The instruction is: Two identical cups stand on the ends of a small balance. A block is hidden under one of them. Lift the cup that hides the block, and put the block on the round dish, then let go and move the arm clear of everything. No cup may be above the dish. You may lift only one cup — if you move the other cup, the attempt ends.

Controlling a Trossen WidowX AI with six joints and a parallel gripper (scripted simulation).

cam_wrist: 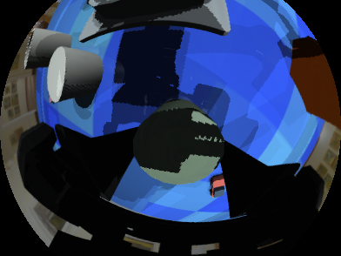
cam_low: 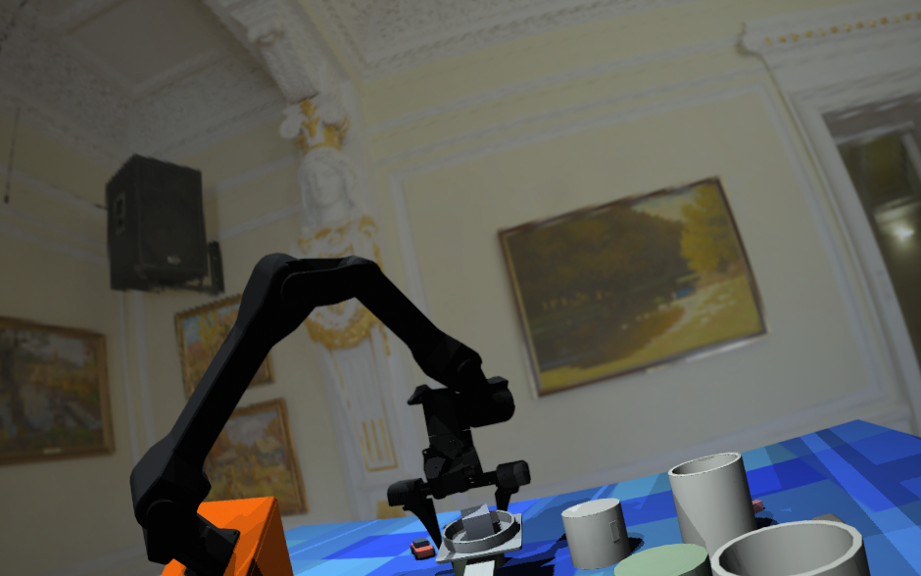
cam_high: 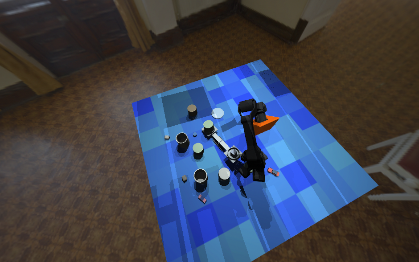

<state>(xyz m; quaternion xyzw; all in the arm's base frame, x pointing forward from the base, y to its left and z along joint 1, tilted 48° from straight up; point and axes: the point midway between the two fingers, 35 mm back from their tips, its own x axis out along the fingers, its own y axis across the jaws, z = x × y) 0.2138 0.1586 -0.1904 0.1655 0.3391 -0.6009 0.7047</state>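
Observation:
The lifted pale green cup [cam_wrist: 180, 165] is upright, low at the mat beyond the balance's near end, between the fingers of my gripper [cam_high: 251, 173] [cam_low: 469, 526] [cam_wrist: 183, 137]. The fingers are open around it. Whether its base rests flat is hidden. The grey block [cam_high: 233, 152] [cam_low: 477, 522] sits uncovered inside the ring at that end of the white balance [cam_high: 219, 141]. The other pale green cup [cam_high: 208, 125] stands on the balance's far end. The round pale dish [cam_high: 217, 113] lies on the mat beyond it, with nothing on it.
A red toy car [cam_high: 273, 171] [cam_low: 422, 549] [cam_wrist: 217, 185] lies near the gripper. A white cylinder [cam_high: 224, 174] [cam_low: 591, 536] [cam_wrist: 83, 74], a loose green cylinder [cam_high: 198, 149], a brown cylinder [cam_high: 192, 109] and two open cups [cam_high: 182, 141] [cam_high: 200, 179] stand around the balance. The orange wedge [cam_high: 265, 124] is at the arm's base.

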